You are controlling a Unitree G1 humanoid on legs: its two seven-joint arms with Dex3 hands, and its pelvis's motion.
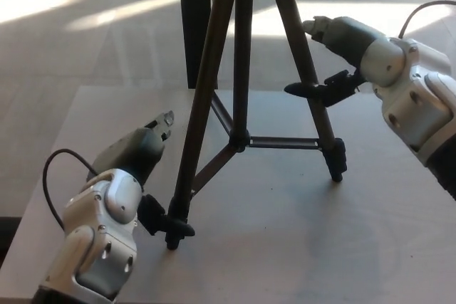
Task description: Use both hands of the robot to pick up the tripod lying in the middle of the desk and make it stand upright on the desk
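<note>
The dark tripod [236,90] stands upright on the pale desk [299,247] with its three legs spread. Its top runs out of the picture. My left hand [135,158] is low beside the front-left leg, open, with its fingers a little to the left of the leg and its thumb close to that leg's foot [172,236]. Up on the right, my right hand [340,44] is open too. Its thumb reaches toward the right leg [313,105], and its fingers are clear of the leg.
A dark upright post [194,26] rises behind the desk's far edge, just left of the tripod. A black cable [48,176] loops off my left wrist. Sunlit floor lies beyond the desk.
</note>
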